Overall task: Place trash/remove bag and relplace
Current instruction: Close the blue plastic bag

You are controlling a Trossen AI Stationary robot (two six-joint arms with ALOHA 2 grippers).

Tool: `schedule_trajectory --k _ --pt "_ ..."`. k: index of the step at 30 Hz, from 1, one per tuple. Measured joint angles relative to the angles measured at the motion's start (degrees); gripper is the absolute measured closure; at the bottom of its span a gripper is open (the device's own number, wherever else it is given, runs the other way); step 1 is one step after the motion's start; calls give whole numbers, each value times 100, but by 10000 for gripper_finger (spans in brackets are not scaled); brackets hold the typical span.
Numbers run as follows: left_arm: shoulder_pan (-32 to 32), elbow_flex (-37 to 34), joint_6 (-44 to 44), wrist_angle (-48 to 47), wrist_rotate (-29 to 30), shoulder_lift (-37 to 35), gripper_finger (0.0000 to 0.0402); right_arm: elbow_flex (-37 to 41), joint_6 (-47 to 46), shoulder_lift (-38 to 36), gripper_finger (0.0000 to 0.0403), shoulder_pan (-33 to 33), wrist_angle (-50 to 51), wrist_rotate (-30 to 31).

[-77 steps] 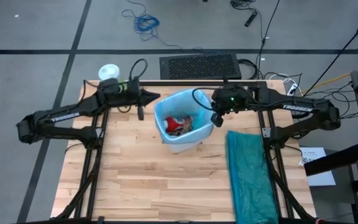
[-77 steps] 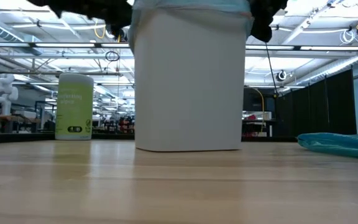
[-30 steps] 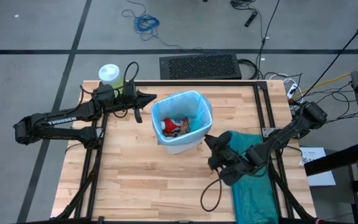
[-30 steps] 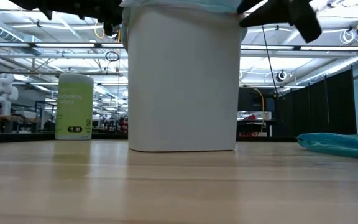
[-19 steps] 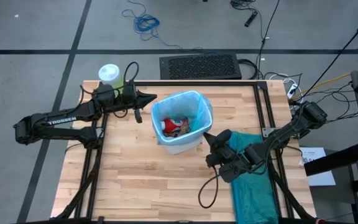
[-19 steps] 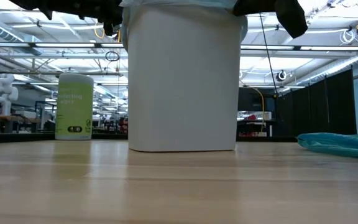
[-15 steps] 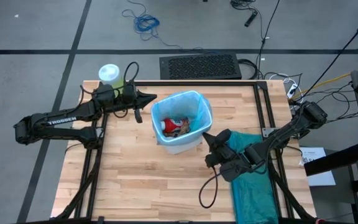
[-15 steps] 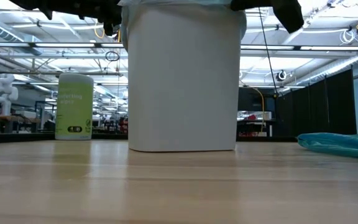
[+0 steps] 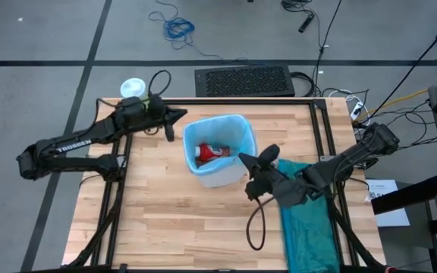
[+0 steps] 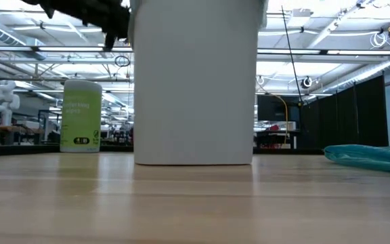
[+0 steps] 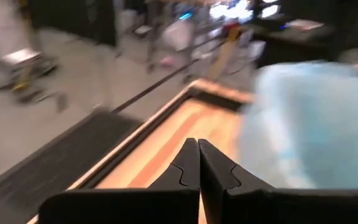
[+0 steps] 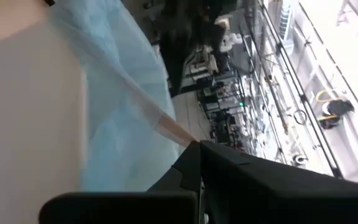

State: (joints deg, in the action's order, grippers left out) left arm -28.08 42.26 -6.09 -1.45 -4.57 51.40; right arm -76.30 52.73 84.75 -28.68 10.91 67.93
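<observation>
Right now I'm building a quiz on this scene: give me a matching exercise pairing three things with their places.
1. light sky-blue plastic bin liner
2. large green bottle with white cap
3. darker teal-green plastic bag

A. far left corner of the wooden table
B. flat on the table's right side
C. lining the white plastic wastebasket

Pairs: 1-C, 2-A, 3-B

A pale wooden counter of butcher-block planks, edged by a dark metal frame, carries three things. A white plastic wastebasket lined with a light sky-blue bag stands near its middle, toward the far edge. A green bottle with a white cap stands upright at the far left corner, well apart from the wastebasket. A darker teal-green plastic bag lies flat along the right side.
</observation>
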Motion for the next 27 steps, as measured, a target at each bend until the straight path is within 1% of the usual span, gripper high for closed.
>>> schedule_trajectory --k 2,5,7,11,14,17,22,24,27 --pt "-313 2 39 -272 163 44 402 -182 3 0 403 133 193 -219" --pt "-792 2 38 -474 123 213 402 -345 -106 0 403 334 485 -500" --pt "-1015 -25 33 -533 -299 402 402 -366 -122 0 403 439 536 -614" --pt "-1130 -31 -34 -239 -1520 880 402 -366 -72 0 403 612 546 -696" --pt "-1015 -33 -198 91 -2258 1205 402 -366 -35 -6 403 701 599 -700" --pt "-796 -37 -310 381 -2604 1371 402 -366 -15 -90 403 741 637 -701" --pt "-298 -37 -307 417 -2637 1366 402 -366 15 -388 403 856 621 -801" --pt "-74 -37 -308 420 -2624 1339 402 -366 63 -536 403 915 629 -1045" --pt "280 -37 -398 670 -2583 1330 402 -366 94 -727 403 1067 631 -1549"
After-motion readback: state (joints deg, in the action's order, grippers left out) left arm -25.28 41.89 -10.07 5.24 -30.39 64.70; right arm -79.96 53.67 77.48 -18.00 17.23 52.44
